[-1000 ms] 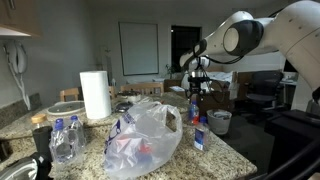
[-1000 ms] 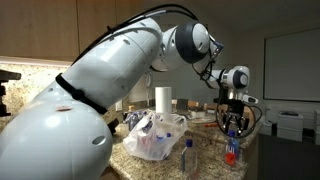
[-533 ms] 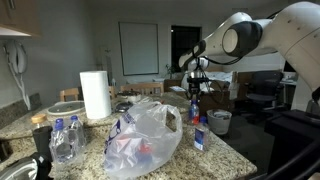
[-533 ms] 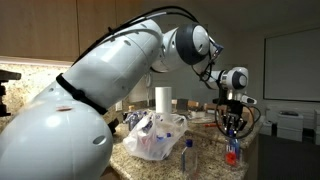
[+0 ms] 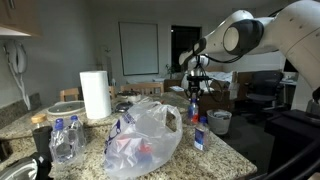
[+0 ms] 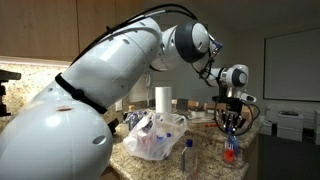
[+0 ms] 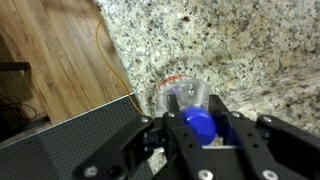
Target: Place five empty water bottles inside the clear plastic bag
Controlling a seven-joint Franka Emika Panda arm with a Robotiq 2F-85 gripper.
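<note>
My gripper [image 6: 231, 124] straddled a bottle [image 7: 178, 95] by its blue cap [image 7: 198, 124], near the plastic bag [image 5: 145, 135]; it was clamped.

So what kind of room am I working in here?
Probably a kitchen, perhaps an office or lab kitchenette: there is a granite countertop, a paper towel roll standing on it, and wooden cabinets overhead.

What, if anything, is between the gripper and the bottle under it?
Nothing visible. In the wrist view the bottle shows its blue cap right between the fingers of the gripper, with bare granite counter beside it.
</note>
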